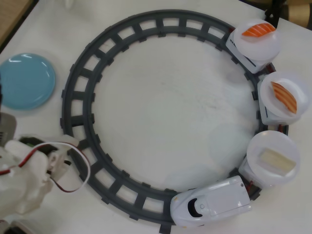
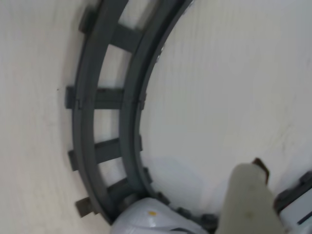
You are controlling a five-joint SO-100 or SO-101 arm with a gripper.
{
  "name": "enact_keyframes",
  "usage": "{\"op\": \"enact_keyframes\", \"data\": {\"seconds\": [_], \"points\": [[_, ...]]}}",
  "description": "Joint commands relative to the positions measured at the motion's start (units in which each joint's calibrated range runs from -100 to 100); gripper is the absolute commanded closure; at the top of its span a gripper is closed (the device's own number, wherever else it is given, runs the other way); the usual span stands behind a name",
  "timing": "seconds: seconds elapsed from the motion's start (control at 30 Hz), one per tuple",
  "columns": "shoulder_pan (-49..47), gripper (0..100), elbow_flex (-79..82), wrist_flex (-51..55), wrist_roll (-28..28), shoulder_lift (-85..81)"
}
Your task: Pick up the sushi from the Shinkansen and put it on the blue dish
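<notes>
Cream-white, oblong toy nigiri, the sushi, lies on a round white plate carried by the car just behind the white plastic Shinkansen bullet train, at the lower right of the grey circular track in the overhead view. Its long axis runs diagonally, upper left to lower right. The white arm's gripper sits at the lower left, across the ring and well apart from the sushi. Whether its jaws are apart cannot be told. A glossy light-blue round dish rests just above the arm, outside the track.
</notes>
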Motion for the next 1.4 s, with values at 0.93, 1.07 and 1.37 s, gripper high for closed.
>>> {"op": "enact_keyframes", "data": {"seconds": [0.93,1.07,1.37], "points": [[33.44,84,1.98,-3.08,0.27,7.30],[34.06,84,1.98,-4.10,2.11,7.38],[33.88,67,1.17,-4.10,5.87,14.68]]}}
